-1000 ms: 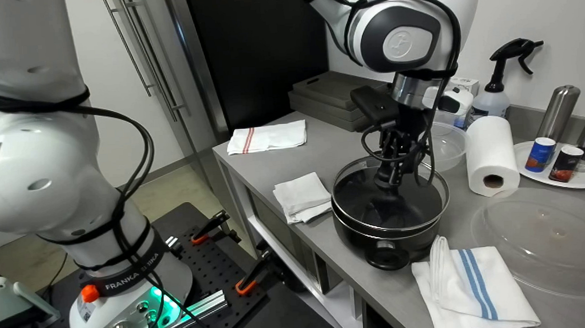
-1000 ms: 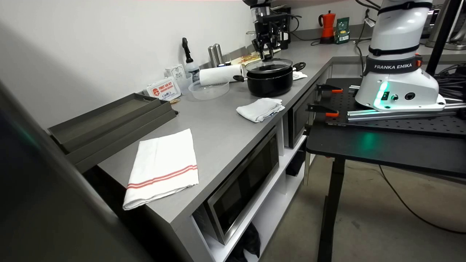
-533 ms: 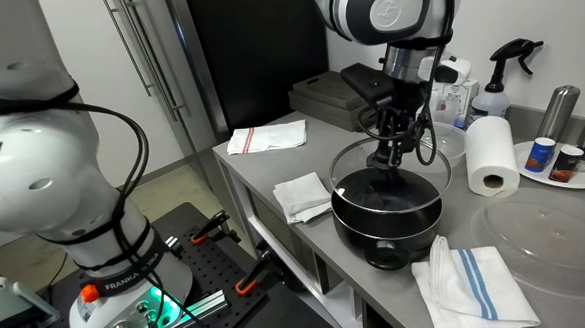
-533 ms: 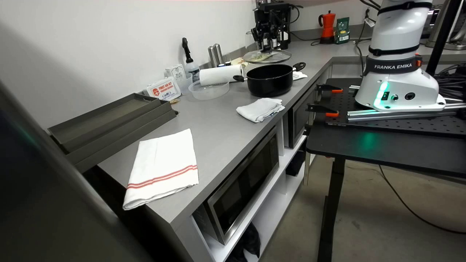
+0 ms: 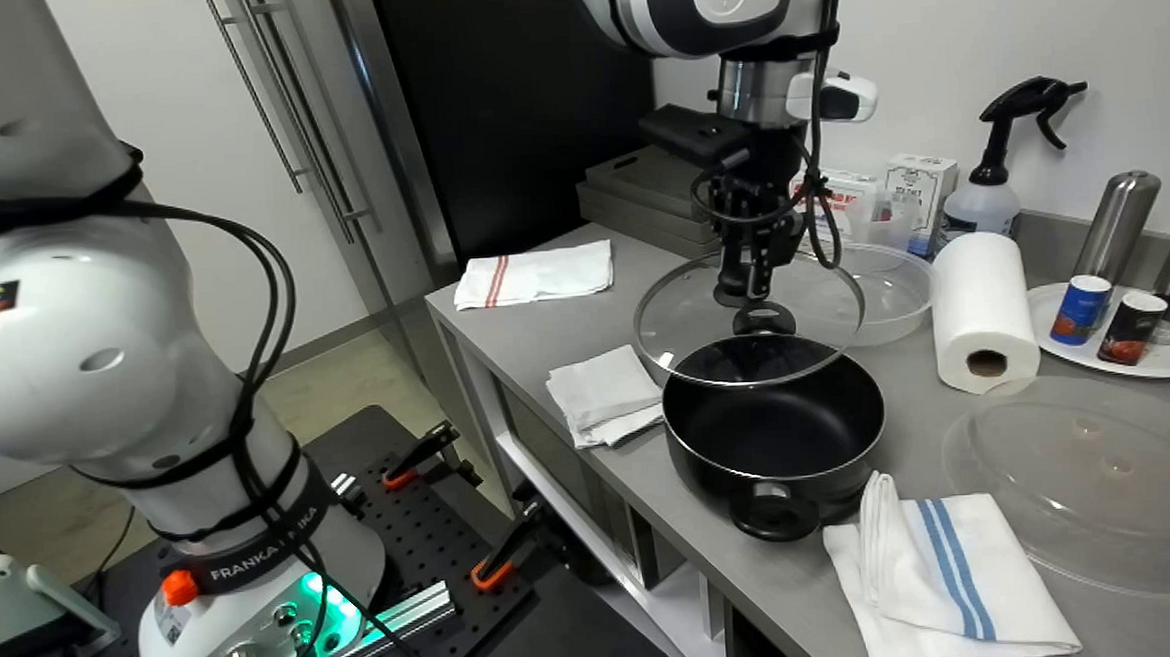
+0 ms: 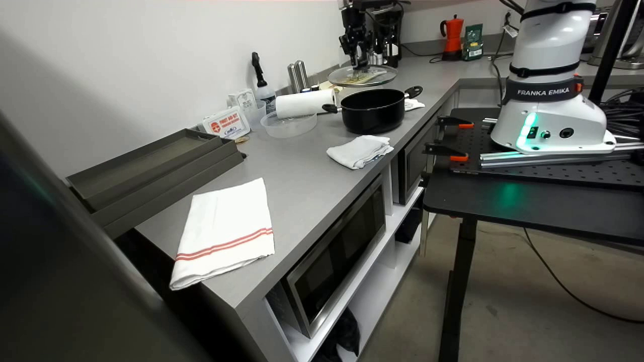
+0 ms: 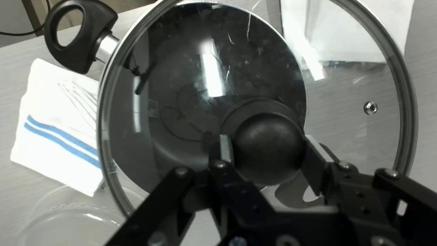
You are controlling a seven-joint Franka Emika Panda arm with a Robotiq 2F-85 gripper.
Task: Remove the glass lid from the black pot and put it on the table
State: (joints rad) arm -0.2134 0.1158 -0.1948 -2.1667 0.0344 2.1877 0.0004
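The glass lid hangs in the air above the black pot in both exterior views, shifted partly past the far rim in an exterior view. My gripper is shut on the lid's black knob; in the wrist view its fingers press on both sides of the knob. The pot is uncovered, with its dark inside showing, and stands on the grey table. It also shows in an exterior view. In the wrist view the lid's glass spans most of the picture, with the pot below it.
A folded white cloth and a blue-striped towel flank the pot. A clear bowl, a paper towel roll and a large clear disc stand nearby. A red-striped towel and grey trays lie at the table's end.
My gripper has lifted the lid off the pot's rim and moved it up and sideways, toward the red-striped towel side in an exterior view. The pot has stayed in place.
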